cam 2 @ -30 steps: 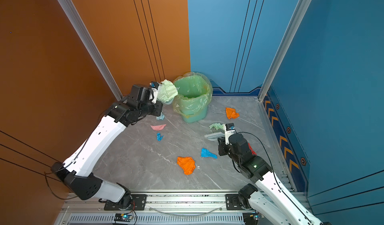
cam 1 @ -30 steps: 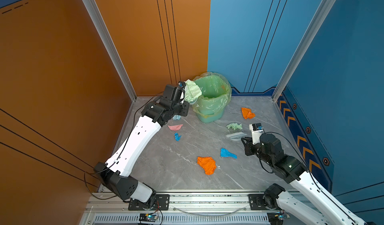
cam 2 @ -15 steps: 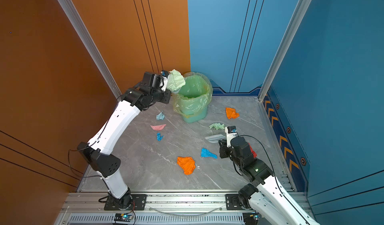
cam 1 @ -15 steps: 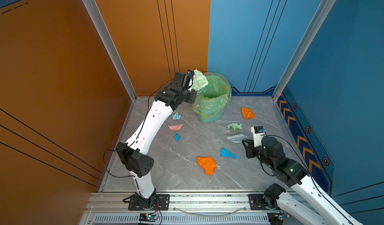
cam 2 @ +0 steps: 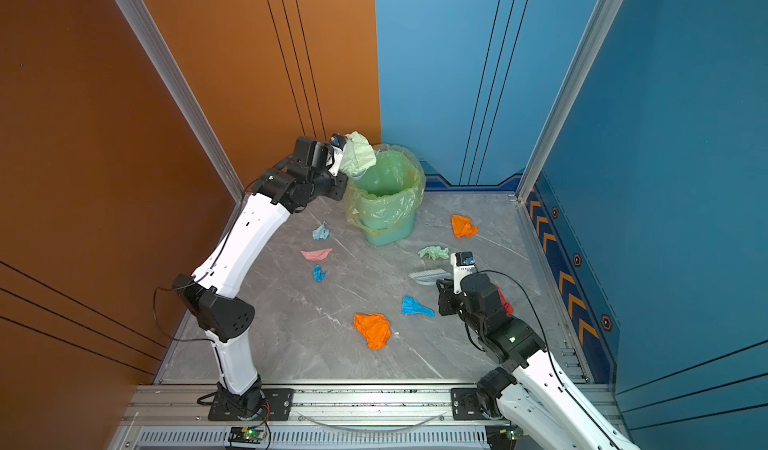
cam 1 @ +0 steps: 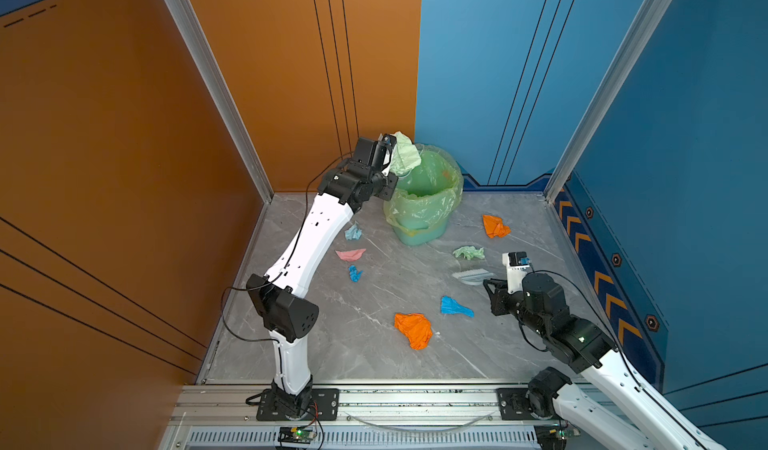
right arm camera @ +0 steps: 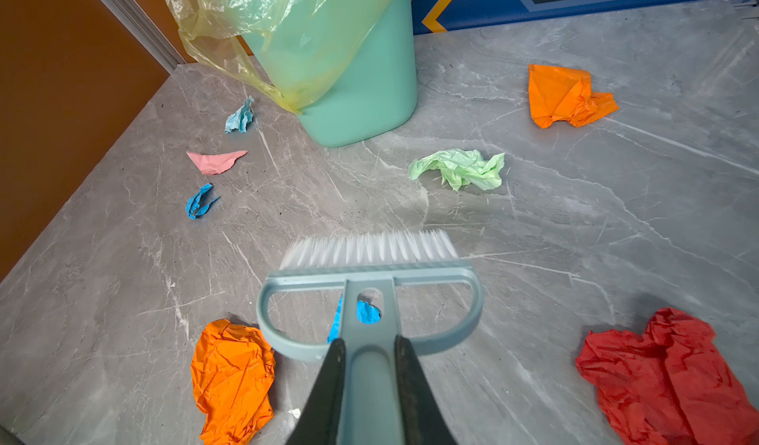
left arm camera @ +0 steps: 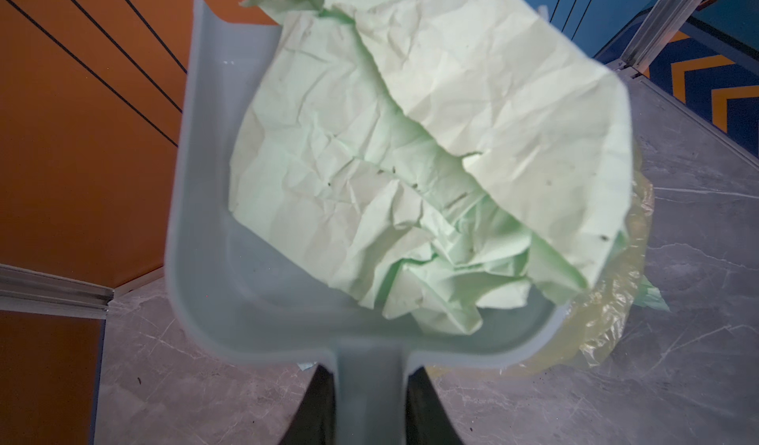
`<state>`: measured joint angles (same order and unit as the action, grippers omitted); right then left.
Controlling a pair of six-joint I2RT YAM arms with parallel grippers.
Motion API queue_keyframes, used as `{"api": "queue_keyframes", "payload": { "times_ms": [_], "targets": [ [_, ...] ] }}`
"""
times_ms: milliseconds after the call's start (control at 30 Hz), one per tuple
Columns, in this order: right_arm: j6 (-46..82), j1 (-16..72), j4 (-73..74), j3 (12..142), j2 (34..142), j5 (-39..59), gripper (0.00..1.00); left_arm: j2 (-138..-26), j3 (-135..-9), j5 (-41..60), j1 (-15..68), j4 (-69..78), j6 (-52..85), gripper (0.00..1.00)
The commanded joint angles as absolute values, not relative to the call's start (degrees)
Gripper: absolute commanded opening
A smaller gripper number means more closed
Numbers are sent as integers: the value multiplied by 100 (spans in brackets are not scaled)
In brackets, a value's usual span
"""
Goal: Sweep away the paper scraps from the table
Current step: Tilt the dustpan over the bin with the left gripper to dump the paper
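Left hand (left arm camera: 371, 385) is clamped on the handle of a grey-blue dustpan (left arm camera: 246, 299), with a black finger on each side. Inside the pan lies a large pale green wad (left arm camera: 410, 155), crumpled and overhanging the pan's open lip. In both top views this hand sits high beside the rim of the teal bin (cam 1: 419, 229), which stands at the back of the surface (cam 1: 374, 298). The wad hangs over the edge of the translucent green liner (cam 1: 436, 202).

Right hand (right arm camera: 369, 377) is closed on the handle of a brush (right arm camera: 369, 282), low over the right side of the surface. Its white bristles (right arm camera: 369, 249) point toward the bin. Whether they touch the marble cannot be told.

The rest of the paper scraps (cam 2: 372, 329) lie loose on the surface. Nearest the brush is a bright blue wad (cam 1: 455, 306), partly seen through the brush's frame in the right wrist view. A big orange wad (cam 1: 413, 329) lies beside it toward the front rail (cam 1: 395, 394). A red wad (right arm camera: 665, 377) lies just beside the right arm (cam 1: 582, 335).

A small pale green scrap (right arm camera: 460, 167) lies just beyond the bristles. A second orange wad (right arm camera: 566, 95) sits further back, right of the bin. Left of the bin are a light blue scrap (right arm camera: 240, 116), a pink scrap (right arm camera: 215, 161) and a small bright blue scrap (right arm camera: 199, 202), all well apart from the brush.
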<state>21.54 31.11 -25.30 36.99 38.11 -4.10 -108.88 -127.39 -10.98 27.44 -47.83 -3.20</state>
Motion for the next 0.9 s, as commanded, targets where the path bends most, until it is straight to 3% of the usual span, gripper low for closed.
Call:
{"api": "queue_keyframes", "payload": {
  "times_ms": [0,533,867],
  "targets": [
    [2274,3092,-2366,3678,3835,-323,0,-11051,-12945,-1371,2771,-4886,-670,11],
    [2323,3094,-2278,3740,4104,-324,0,-12014,-14045,-1466,2797,-5299,-1170,10],
    [2223,3085,-2265,3753,4156,-376,0,-12258,-14287,-2260,2942,-5300,-1882,10]
  ]
}}
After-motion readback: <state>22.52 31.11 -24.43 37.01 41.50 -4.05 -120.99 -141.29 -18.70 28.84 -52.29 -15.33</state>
